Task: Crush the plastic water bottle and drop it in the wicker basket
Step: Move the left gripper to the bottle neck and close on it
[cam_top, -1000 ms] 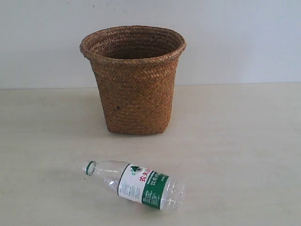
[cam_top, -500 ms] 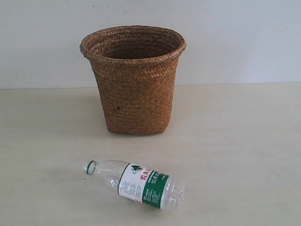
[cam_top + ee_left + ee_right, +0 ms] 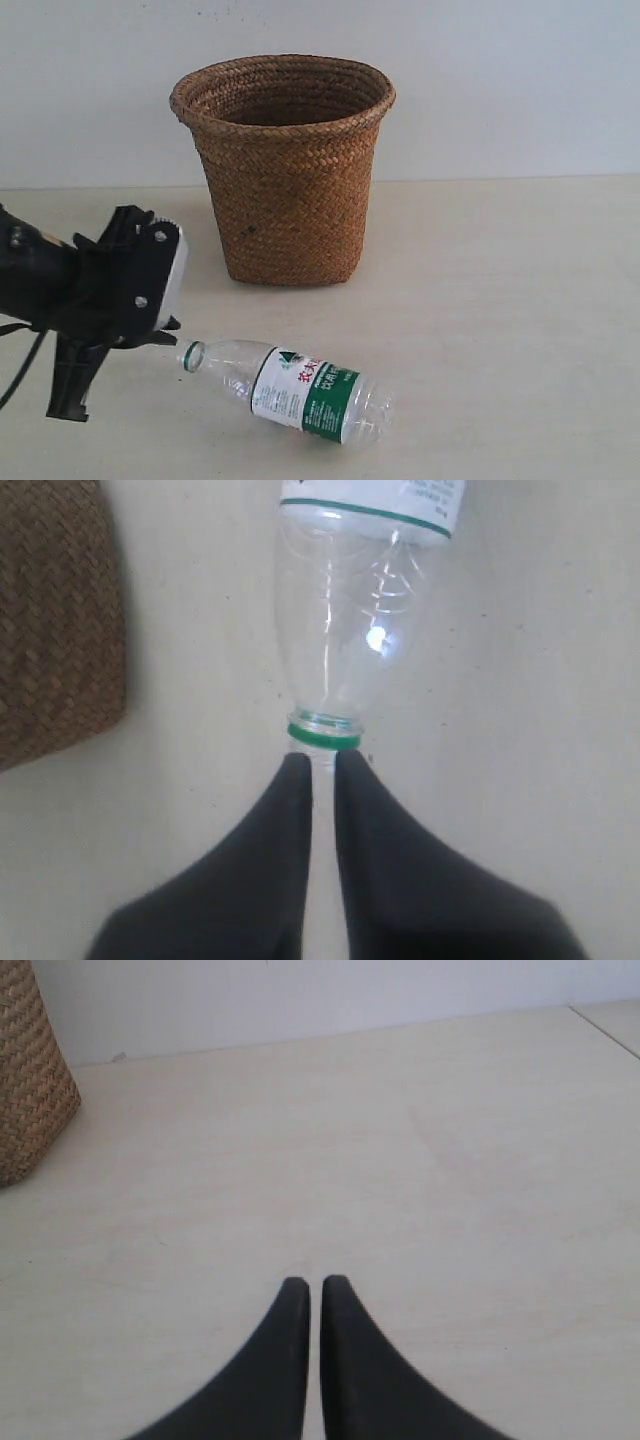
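Water bottle (image 3: 300, 392) lies sideways on desk (image 3: 500, 300), before upright wicker basket (image 3: 285, 170). Left claw (image 3: 322, 765) clenched, tips at bottle mouth. Right claw (image 3: 315, 1285) clenched above bare desk.

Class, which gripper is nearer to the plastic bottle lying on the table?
Left. The left gripper is right at the open neck of the bottle; the right gripper is over the table, no bottle in its view.

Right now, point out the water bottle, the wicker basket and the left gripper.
plastic water bottle (image 3: 303, 392), exterior view, on its label.
wicker basket (image 3: 290, 200), exterior view, on its woven side.
left gripper (image 3: 322, 770), left wrist view, midway between fingertips.
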`<state>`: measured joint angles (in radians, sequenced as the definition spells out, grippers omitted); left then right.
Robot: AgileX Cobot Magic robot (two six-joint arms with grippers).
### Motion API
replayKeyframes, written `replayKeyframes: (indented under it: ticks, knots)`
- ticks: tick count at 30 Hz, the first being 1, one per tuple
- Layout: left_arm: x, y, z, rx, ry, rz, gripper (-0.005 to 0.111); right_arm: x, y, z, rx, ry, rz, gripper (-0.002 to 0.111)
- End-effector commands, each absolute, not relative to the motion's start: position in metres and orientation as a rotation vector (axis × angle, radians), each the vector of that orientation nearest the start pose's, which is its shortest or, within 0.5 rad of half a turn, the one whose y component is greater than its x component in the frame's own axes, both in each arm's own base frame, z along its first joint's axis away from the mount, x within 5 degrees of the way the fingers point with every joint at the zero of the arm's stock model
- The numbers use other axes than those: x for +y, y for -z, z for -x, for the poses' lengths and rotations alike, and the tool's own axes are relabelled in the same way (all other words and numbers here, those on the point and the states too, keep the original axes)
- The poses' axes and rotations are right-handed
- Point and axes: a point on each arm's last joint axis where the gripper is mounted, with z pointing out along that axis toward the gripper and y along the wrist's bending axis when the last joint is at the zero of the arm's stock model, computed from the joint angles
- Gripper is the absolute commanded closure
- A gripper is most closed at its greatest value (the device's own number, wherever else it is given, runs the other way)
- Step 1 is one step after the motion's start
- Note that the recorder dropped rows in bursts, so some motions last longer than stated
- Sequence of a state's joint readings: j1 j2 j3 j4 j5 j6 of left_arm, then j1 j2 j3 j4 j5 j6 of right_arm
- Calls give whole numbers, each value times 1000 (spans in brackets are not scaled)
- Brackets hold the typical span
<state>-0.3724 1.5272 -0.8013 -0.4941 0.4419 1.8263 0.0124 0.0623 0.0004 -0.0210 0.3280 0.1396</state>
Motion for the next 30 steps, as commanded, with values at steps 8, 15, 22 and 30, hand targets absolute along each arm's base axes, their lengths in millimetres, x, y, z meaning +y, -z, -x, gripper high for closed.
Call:
replayKeyframes:
  ticks: [8,15,22,30]
  knots:
    - [-135,-163,-278,1556,-223,-2069,39,0,-181,-57,1862,-75,-101,107]
    - [-135,-160,-279,1566,-217,-2074,37,0,-181,-57,1862,-75,-101,107]
    - [-136,-147,-282,1567,-223,-2102,37,0,-181,-57,1862,-75,-101,107]
    - [-137,-138,-287,1569,-243,-2106,40,0,-181,-57,1862,-75,-101,107]
